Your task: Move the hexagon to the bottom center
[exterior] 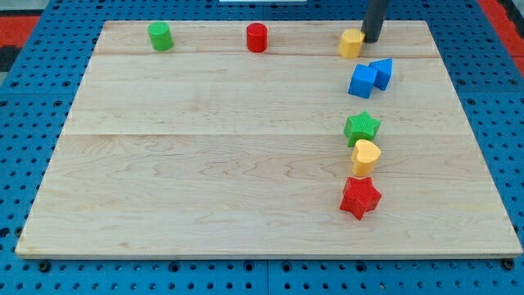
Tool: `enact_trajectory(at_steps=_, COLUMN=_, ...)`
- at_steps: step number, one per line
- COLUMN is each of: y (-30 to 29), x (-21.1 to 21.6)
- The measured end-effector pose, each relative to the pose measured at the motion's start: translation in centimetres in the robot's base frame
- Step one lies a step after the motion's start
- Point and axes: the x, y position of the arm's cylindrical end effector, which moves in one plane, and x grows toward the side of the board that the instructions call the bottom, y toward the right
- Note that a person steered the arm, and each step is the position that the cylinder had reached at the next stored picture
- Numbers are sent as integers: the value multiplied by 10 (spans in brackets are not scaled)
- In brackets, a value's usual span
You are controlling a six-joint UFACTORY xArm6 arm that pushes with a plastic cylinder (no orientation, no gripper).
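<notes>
The yellow hexagon (pixel 351 43) sits near the board's top edge, right of centre. My tip (pixel 372 39) stands just to its right, touching or almost touching it; the dark rod rises out of the view's top. Below the hexagon are two blue blocks close together, a larger one (pixel 362 81) and a smaller one (pixel 381 72).
A green cylinder (pixel 160 36) and a red cylinder (pixel 257 38) stand along the top edge. Down the right side lie a green star (pixel 362 128), a yellow heart (pixel 365 155) and a red star (pixel 360 197). The wooden board (pixel 205 164) rests on a blue pegboard.
</notes>
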Motion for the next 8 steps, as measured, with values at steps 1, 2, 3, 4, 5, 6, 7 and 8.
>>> enact_trajectory(at_steps=1, y=-73, x=64)
enact_trajectory(at_steps=2, y=-37, x=38)
enact_trajectory(at_steps=3, y=-36, x=-17)
enact_trajectory(at_steps=4, y=-115, x=-12)
enact_trajectory(at_steps=5, y=-161, x=87)
enact_trajectory(at_steps=6, y=-178, x=135)
enact_trajectory(at_steps=7, y=-147, x=148)
enact_trajectory(at_steps=8, y=-96, x=150)
